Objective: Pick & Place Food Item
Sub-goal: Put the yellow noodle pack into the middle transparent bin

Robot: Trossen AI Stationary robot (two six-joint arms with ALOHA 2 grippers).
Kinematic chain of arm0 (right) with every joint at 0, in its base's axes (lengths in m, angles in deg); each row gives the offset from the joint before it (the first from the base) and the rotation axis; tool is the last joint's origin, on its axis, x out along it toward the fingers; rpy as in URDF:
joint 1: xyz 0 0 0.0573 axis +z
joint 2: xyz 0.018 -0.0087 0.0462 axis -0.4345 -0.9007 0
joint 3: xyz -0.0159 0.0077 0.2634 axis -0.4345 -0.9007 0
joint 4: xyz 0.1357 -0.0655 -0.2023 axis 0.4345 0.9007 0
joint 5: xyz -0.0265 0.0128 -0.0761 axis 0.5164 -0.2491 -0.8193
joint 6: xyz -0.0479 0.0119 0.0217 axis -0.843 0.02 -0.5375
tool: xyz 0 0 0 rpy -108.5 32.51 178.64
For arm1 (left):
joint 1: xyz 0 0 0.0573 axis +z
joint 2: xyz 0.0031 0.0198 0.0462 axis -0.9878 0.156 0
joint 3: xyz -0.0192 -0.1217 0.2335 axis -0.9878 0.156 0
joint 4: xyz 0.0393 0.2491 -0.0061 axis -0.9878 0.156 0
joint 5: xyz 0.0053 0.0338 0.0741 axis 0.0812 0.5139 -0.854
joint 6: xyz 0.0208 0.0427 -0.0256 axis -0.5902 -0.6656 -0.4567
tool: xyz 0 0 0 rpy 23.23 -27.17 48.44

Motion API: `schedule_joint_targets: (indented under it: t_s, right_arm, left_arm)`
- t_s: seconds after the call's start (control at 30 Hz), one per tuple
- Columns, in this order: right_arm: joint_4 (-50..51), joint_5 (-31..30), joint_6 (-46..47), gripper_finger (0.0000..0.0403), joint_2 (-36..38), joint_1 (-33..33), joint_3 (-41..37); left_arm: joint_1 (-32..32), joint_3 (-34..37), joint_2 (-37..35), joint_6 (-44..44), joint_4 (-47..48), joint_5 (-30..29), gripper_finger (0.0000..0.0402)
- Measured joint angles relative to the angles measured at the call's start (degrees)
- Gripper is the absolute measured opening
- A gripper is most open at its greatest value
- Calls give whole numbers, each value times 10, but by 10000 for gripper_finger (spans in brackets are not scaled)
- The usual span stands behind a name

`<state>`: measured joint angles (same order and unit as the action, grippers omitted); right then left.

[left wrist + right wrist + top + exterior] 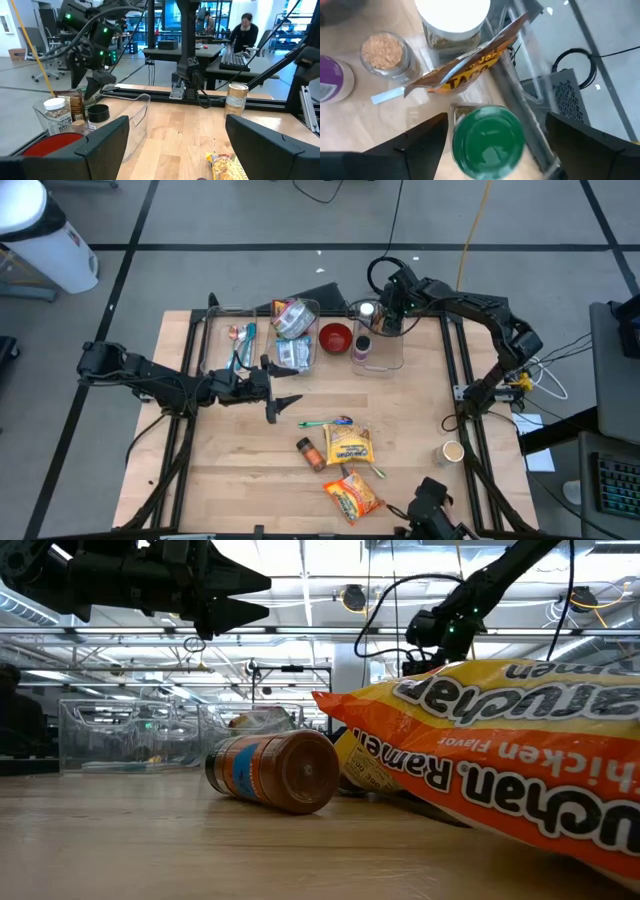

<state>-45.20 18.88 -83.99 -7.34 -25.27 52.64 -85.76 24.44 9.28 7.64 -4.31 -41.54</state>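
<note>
Hovering over clear bin (378, 360) at table's far edge, right gripper (487, 137) stood with fingers spread, green-lidded jar (487, 141) directly below between them, not gripped. Jar sat inside bin beside taco packet (465, 67) and white-lidded jar (452, 20). Judged step: placing, release looking done. Left gripper (175, 145) waited near bin, jaws wide, empty. Ramen packs (350, 470) and spice bottle (310, 452) lay well short of bin. Next move likely called for straight lift clear of bin wall.

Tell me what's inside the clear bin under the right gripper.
The clear bin holds a green-lidded jar, a taco packet, a white-lidded jar and a small corked glass jar. Whatever lies beneath the packet is hidden.
</note>
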Motion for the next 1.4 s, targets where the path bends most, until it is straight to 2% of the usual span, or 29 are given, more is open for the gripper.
schedule_joint_targets:
  t_s: [0.3, 0.57, 0.77, 0.9, 1.03, 1.1, 1.2, 1.4]
  right_arm:
    - [-8, 4, 1, 324, 70, 12, 0]
    - [-23, 119, 78, 320, 140, 40, -22]
    - [-170, 198, 181, 320, 230, 84, -171]
    - [-303, 198, 244, 320, 303, 153, -280]
    - [-431, 195, 282, 320, 369, 254, -353]
    - [-489, 172, 285, 320, 391, 314, -379]
    - [-559, 104, 267, 320, 409, 410, -408]
    - [-664, -88, 179, 320, 389, 580, -442]
  left_arm:
    - [0, 0, 0, 3, 0, 0, 340]
    - [0, 0, 0, -4, -1, -2, 340]
    - [-1, -3, 0, -4, -7, 11, 340]
    - [-11, -10, 0, -2, -26, 33, 340]
    - [-30, -13, 0, -3, -40, 50, 340]
    - [-37, -13, 0, -4, -40, 50, 340]
    - [-43, -13, 0, -3, -52, 50, 340]
    - [-48, -14, 0, 5, -69, 49, 340]
